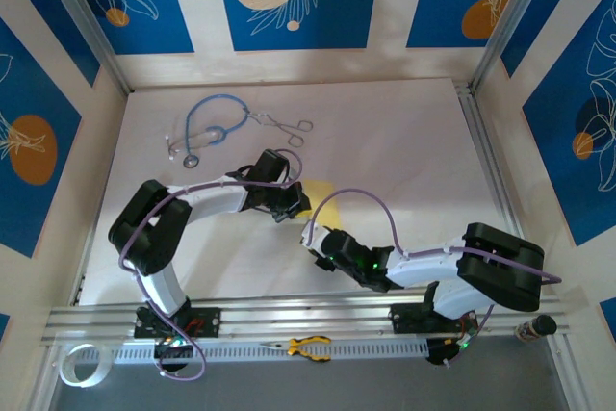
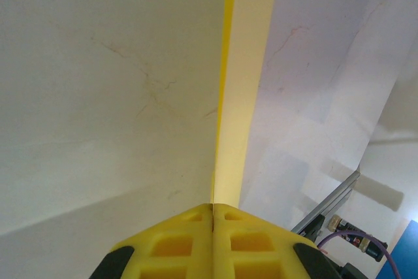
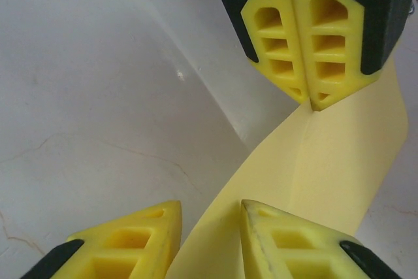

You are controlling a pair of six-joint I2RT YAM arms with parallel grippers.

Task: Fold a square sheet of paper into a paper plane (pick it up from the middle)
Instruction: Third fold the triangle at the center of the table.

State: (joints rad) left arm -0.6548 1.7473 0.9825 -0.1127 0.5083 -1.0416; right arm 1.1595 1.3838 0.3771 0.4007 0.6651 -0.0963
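Note:
The pale-yellow sheet of paper (image 1: 322, 201) hangs above the table's middle, bent and creased lengthwise. My left gripper (image 1: 289, 203) is shut on its upper end. In the left wrist view the yellow fingertips (image 2: 212, 208) meet on the paper's edge, and the sheet (image 2: 245, 83) runs away from them nearly edge-on. In the right wrist view the left gripper (image 3: 308, 99) pinches the crease at the top, and the paper (image 3: 326, 174) sweeps down between my right gripper's (image 3: 210, 217) parted fingers. The paper lies against the right finger (image 3: 261, 227), with a gap to the other.
A blue stethoscope (image 1: 207, 127) and metal forceps (image 1: 286, 125) lie at the back of the white table (image 1: 404, 151). Yellow-handled pliers (image 1: 308, 346) and a tape roll (image 1: 82, 365) rest by the near rail. Metal frame posts stand at both sides.

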